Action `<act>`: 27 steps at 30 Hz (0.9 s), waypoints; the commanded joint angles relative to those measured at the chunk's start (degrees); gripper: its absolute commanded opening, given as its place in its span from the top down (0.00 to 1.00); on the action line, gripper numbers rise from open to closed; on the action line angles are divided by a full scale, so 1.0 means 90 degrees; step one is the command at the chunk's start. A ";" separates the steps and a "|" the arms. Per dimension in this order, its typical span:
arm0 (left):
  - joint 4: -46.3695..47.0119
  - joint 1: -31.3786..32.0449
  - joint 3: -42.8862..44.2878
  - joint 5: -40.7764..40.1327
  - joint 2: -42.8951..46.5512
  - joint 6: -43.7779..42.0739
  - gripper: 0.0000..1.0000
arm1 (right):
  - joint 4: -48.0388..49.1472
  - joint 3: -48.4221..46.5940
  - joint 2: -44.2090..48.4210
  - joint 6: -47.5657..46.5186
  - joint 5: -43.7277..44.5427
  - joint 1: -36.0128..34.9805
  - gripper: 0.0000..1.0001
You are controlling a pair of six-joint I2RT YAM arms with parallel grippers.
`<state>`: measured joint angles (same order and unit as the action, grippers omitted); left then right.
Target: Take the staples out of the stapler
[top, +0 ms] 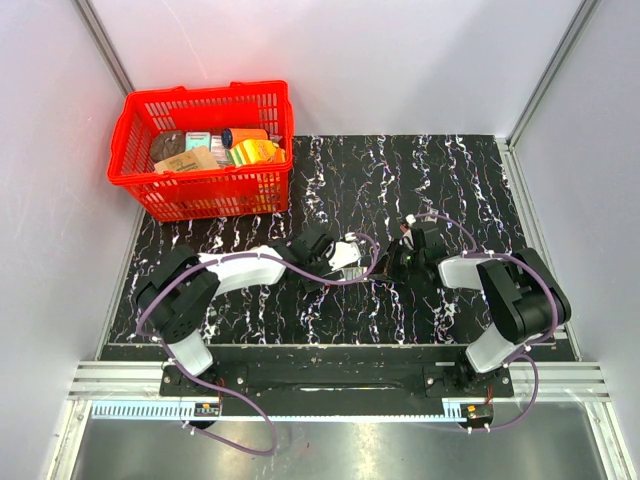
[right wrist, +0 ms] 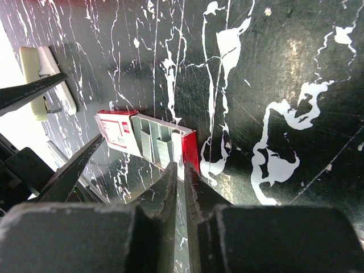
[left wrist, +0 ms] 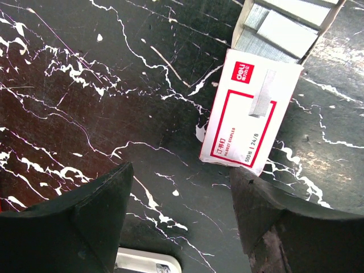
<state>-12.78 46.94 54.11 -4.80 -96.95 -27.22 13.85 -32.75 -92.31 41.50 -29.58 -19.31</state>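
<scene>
An open red-and-white staple box [left wrist: 250,114] lies on the black marbled table, its tray of staple strips [left wrist: 278,28] pulled out. My left gripper [left wrist: 182,170] stands open just short of the box, with bare table between its fingers. A cream-white stapler [left wrist: 145,261] shows at the bottom edge under that gripper, and it also lies beyond the box [right wrist: 148,136] as the pale stapler [right wrist: 42,79] in the right wrist view. My right gripper [right wrist: 181,166] is shut, tips at the red end of the box. A thin pale strip shows at the tips; I cannot tell whether it is held.
A red plastic basket [top: 205,150] filled with packets stands at the back left. Both arms meet at the table's middle, left gripper [top: 340,255] and right gripper [top: 408,250] close together. Metal rails border the table on each side.
</scene>
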 commanded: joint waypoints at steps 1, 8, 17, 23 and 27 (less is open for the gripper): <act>0.0130 0.0048 0.0199 -0.0092 -0.0175 -0.0149 0.27 | 0.0170 -0.0081 -0.0163 0.0038 -0.0150 -0.0149 0.86; 0.0121 0.0078 0.0218 0.0045 -0.0253 -0.0637 0.26 | -0.0258 -0.0413 -0.0261 -0.0196 -0.0083 -0.0247 0.87; 0.0374 0.0068 0.0043 0.0386 -0.0088 -0.1242 0.25 | -0.0991 -0.0901 -0.0309 -0.0694 -0.0033 -0.0247 0.87; 0.0511 0.0068 0.0023 0.0504 -0.0049 -0.1438 0.23 | -0.1264 -0.0922 -0.0417 -0.0890 -0.0121 -0.0247 0.88; 0.0648 0.0068 -0.0103 0.0504 0.0059 -0.1546 0.21 | -0.1499 -0.0804 -0.0349 -0.1056 -0.0160 -0.0257 0.87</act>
<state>-11.29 47.09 54.59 -2.94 -97.69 -39.27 4.40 -39.97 -95.55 34.96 -29.67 -20.69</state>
